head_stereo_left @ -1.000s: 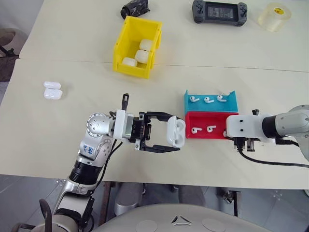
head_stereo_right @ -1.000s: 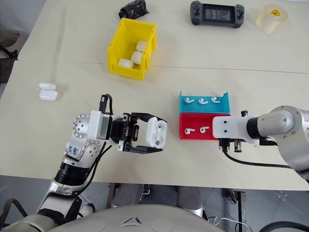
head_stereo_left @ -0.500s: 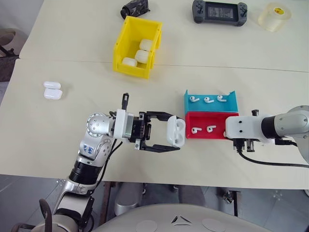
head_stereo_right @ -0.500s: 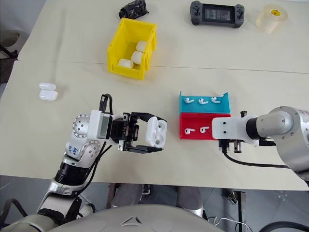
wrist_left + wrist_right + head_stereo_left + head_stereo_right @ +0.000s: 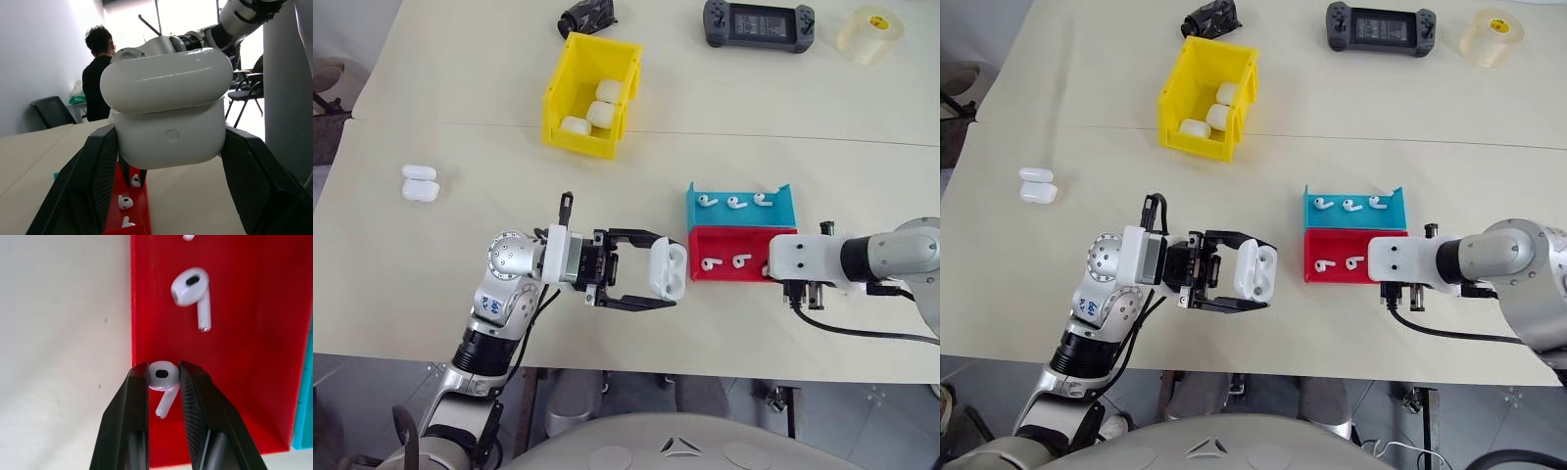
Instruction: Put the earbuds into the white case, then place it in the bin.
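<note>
Across the pale counter (image 5: 460, 235), the yellow bin (image 5: 590, 93) sits toward the far side with three white cases already inside. Nearer, a blue tray (image 5: 741, 208) of earbuds backs onto a red tray (image 5: 729, 257). Beyond them lie a game console (image 5: 759, 23), a tape roll (image 5: 869, 33) and a dark bundle (image 5: 586, 17); one spare case rests far left.

The left pincer (image 5: 641, 270) is clamped on the white case (image 5: 670, 269), lid open, just beside the red tray. The right pincer (image 5: 164, 377) is closed around one earbud (image 5: 162, 382) at the red tray's edge, with another earbud (image 5: 192, 293) lying further in.

Risk, as I judge it: the hold is on the glossy rounded head alone, so the earbud could squirt out or twist on lifting, leaving the stem misaligned with its socket. The red tray's wall stands close by and could catch the stem. Nothing blocks the path to the bin afterwards.
</note>
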